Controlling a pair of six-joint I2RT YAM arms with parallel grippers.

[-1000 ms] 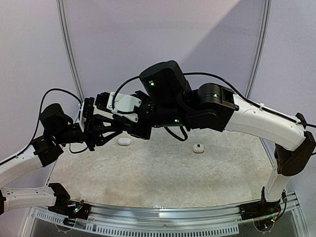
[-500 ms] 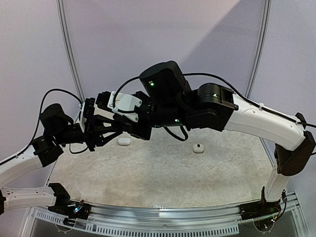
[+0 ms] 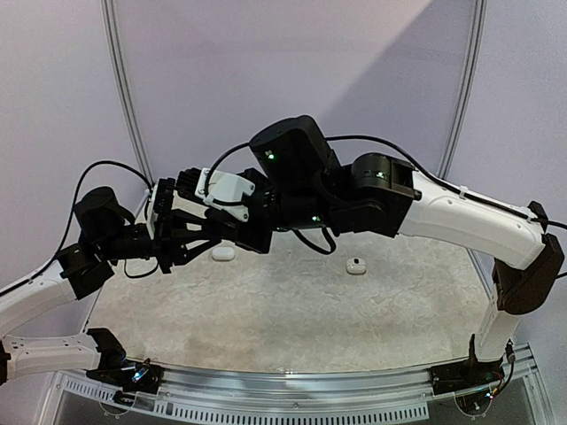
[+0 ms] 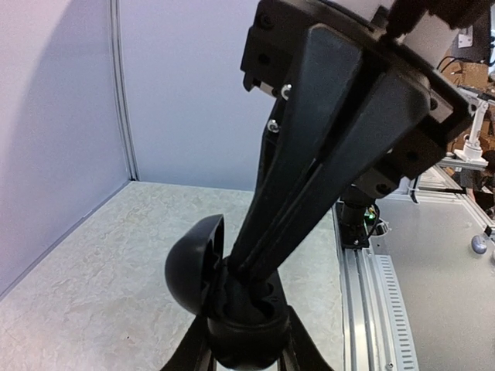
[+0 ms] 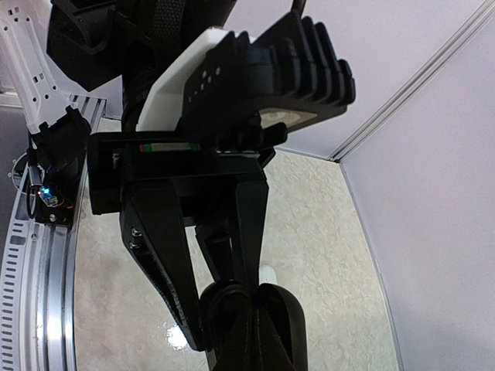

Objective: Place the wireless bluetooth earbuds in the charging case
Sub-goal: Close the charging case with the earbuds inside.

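Pinches the open round glossy black charging case [image 4: 241,334] aloft in left tool [image 4: 244,360]. Has just pressed right tool [image 4: 241,284] fully together, tips inside the case: likely seating an earbud, though none shows. Leaves two small white pieces [image 3: 223,252] on pale tabletop [image 3: 283,314].

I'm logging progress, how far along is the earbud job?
Done: black case open, held up in the left jaws. In hand: the shut right jaws have their tips in it; any bud there is hidden. Left: two small white pieces lie on the table.
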